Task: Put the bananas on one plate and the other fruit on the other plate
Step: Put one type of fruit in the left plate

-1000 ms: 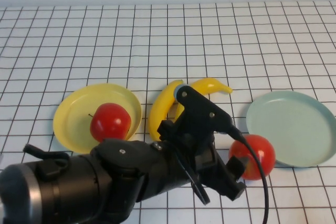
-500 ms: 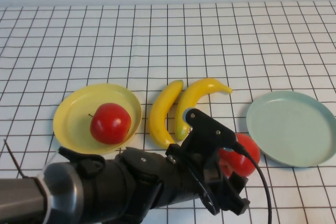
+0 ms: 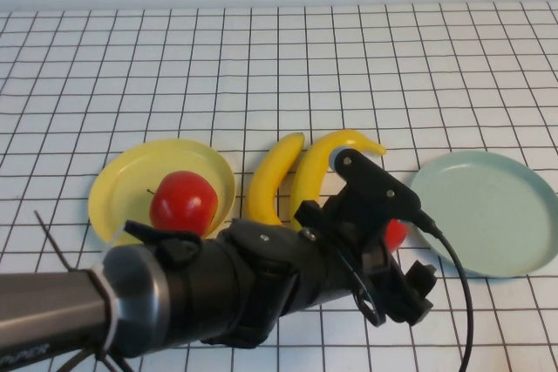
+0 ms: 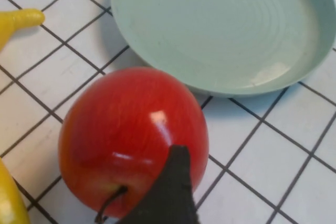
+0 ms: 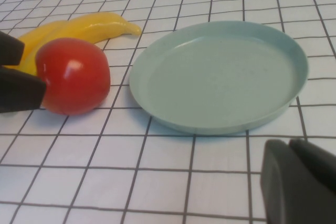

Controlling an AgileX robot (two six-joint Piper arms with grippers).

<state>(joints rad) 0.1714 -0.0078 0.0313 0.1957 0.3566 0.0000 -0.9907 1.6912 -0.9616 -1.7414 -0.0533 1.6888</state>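
Two yellow bananas lie side by side mid-table. One red apple sits in the yellow plate. The other apple rests on the table just left of the empty blue-green plate, mostly hidden by my left arm. My left gripper is low at that apple and open, and one dark finger lies against the apple's side. Seen from the right wrist, both left fingers stand apart beside the apple. My right gripper is shut and empty, near the blue-green plate's front.
The white checked cloth covers the whole table, bare behind the fruit. My left arm's bulky body fills the front left of the high view.
The left arm has swung right and away from me, covering most of the loose apple. That apple has shifted a little toward the bananas. The right gripper is still.
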